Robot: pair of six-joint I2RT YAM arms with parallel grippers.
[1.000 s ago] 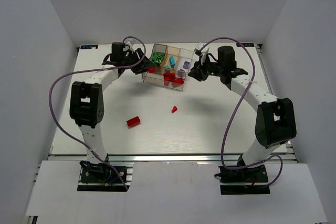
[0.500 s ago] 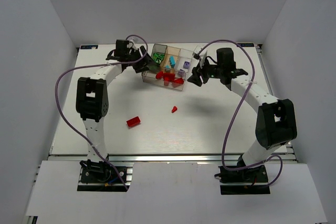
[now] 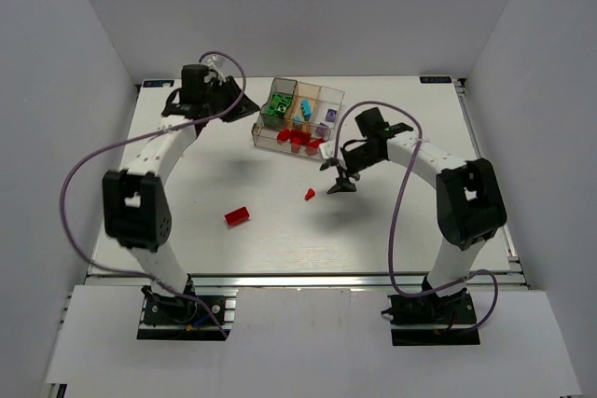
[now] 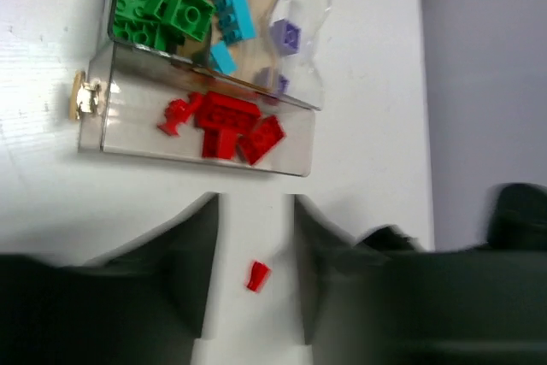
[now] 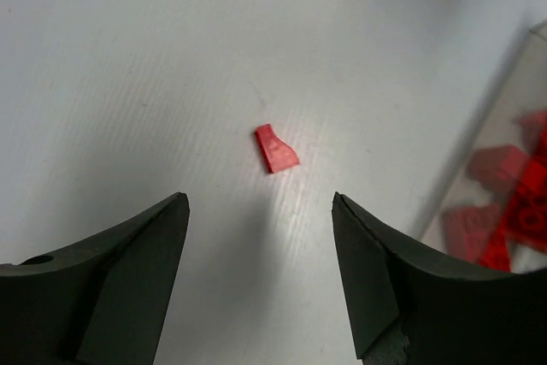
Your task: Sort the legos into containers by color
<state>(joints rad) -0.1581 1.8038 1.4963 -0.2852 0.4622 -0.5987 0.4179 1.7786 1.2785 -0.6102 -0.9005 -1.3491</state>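
We note small loose brick on desk, just ahead of right pincer, in line with gap between its fingers, not touching. Tray ahead and right of that pincer. From left pincer, same small loose brick in line with finger gap, tray beyond it. Sorted bricks in tray: cluster in compartment nearest left pincer, more in compartments behind. Larger loose brick on desk, well apart from both pincers.

red brick, red wedge outside tray (clear)
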